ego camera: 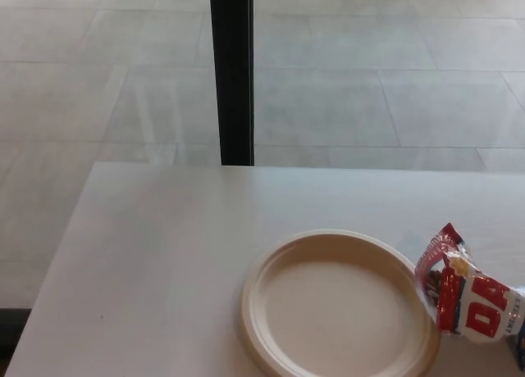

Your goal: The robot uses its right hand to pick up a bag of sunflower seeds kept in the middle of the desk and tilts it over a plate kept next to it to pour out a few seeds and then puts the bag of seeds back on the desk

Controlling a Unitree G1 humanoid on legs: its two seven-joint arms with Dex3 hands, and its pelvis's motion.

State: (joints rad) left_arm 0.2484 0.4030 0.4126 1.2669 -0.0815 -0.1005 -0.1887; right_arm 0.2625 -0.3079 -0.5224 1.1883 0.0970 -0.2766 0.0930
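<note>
The bag (466, 299) sits at the right edge of the view, just beside the plate (338, 307), its crumpled open top touching or overlapping the plate's right rim. It is red and white, cut off by the picture's right border, so its lower end is hidden. Its long axis runs from the top near the rim, at upper left, down toward the lower right, so the mouth already points at the plate.

The plate is bare; no seeds show in it. It rests on the desk (156, 254), toward the near right part, and its near rim is cut off at the bottom of the frame.

Neither of the 2 hands is in view, so I cannot say whether their fingers are apart or together. A bluish sliver at the bottom right corner is too small to identify.

My judgement: pouring has not begun and the grasp comes next. The bag lies on the robot's right side, so the right hand is the nearer 1. Coming in from the right, it would meet the bag's hidden end first and the mouth last, which suits a tilt leftward over the plate.
</note>
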